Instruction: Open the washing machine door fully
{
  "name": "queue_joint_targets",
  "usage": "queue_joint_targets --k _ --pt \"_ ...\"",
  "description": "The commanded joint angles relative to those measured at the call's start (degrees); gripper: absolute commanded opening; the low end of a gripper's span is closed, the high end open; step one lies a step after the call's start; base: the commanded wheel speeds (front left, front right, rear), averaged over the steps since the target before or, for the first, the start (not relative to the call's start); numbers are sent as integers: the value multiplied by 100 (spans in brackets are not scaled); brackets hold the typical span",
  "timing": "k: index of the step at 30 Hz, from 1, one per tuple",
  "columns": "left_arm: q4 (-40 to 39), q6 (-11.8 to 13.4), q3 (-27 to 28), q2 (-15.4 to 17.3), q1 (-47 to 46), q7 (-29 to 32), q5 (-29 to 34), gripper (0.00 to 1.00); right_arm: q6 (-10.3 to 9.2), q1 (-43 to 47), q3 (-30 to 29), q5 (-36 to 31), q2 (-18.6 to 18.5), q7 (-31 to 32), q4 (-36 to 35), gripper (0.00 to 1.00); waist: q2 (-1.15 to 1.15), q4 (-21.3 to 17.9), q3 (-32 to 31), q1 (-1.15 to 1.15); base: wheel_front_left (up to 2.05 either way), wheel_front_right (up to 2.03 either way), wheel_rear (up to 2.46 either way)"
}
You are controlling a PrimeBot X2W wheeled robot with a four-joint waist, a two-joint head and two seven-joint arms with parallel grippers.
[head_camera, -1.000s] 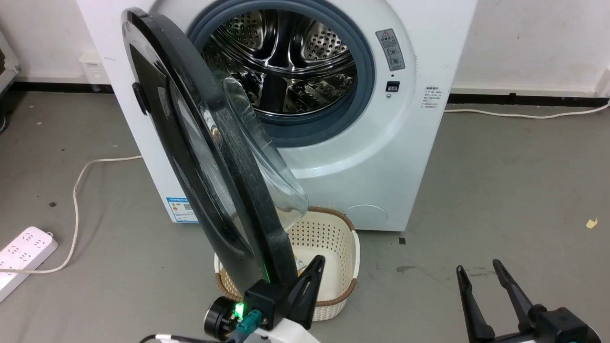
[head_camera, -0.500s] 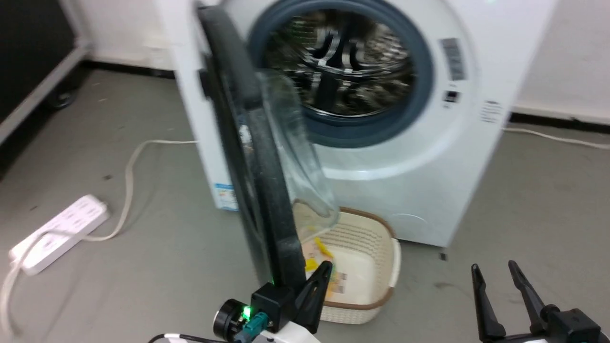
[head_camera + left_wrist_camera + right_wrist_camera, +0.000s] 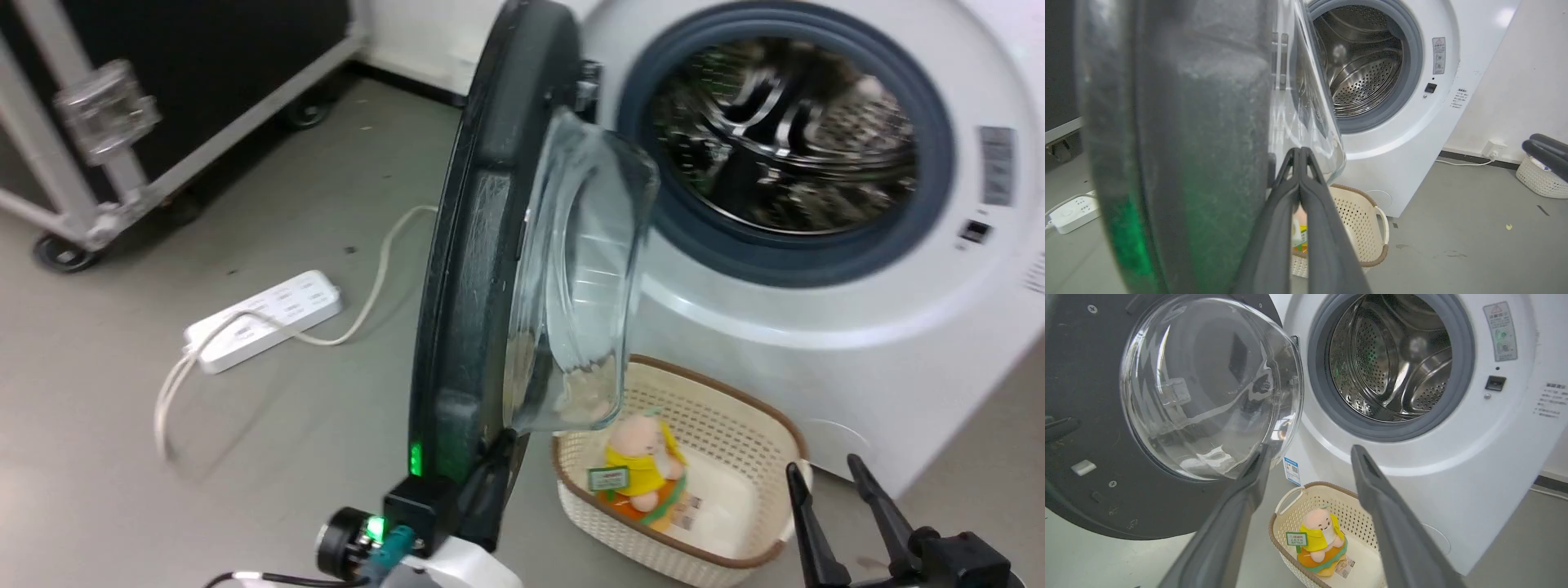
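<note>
Left gripper (image 3: 1299, 152) first: two long dark fingers pressed shut together with nothing between them, tips set against the inner side of the very large, round, glossy black washing machine door (image 3: 469, 245), at the join of its black rim and its bulging clear glass bowl window (image 3: 584, 269); apparently touching, a push contact and no clamp. Door directly to the robot's left of those fingers, a disc on edge in the head view, standing about square to the front of the big white front-loading washing machine (image 3: 816, 327), hinged at the far side by the machine's left edge, free lower edge close to the wrist. Judged about half open: more swing leftward and back toward the machine's left side needed, so probably a sideways push to the left with the closed fingers as a paddle. Left arm clearly the nearer one, wrist low under the door's bottom edge, fingers angled up and forward, pale forearm at the bottom of the head view. Right gripper (image 3: 823, 467) well apart at the lower right, fingers spread wide and empty, pointing toward the cream perforated basket (image 3: 735, 433) with a yellow and orange plush toy (image 3: 641, 465) inside, on the grey floor (image 3: 245, 449) below the steel drum (image 3: 784, 139).
</note>
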Motion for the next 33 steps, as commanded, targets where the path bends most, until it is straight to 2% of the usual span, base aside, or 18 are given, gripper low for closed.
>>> queue_joint_targets --k 1,11,18,22,25,26,33 --pt "-40 34 44 45 13 -4 -45 0 5 -8 -4 29 17 -26 14 100 0 194 20 0 0 0 0" --pt "-129 249 684 374 -186 81 -360 0 5 -110 131 -138 -3 -26 67 100 0 474 394 0 0 0 0" --pt "84 324 1466 680 -601 -45 -782 0 5 -285 225 -217 -279 -26 30 100 0 343 989 0 0 0 0" --pt "345 316 1942 978 -928 -118 -986 0 5 -399 276 -217 -468 -26 14 100 0 209 1315 0 0 0 0" --pt "587 282 2261 1252 -1147 -157 -1108 0 5 -476 279 -199 -582 -21 17 100 0 100 1518 0 0 0 0" --pt "877 204 2546 1530 -1394 -182 -1242 0 5 -541 268 -195 -685 7 -44 100 0 -2 1724 0 0 0 0" --pt "1684 -100 3018 2010 -1966 -242 -1548 0 5 -633 178 -159 -848 127 -176 100 0 -205 2060 0 0 0 0"
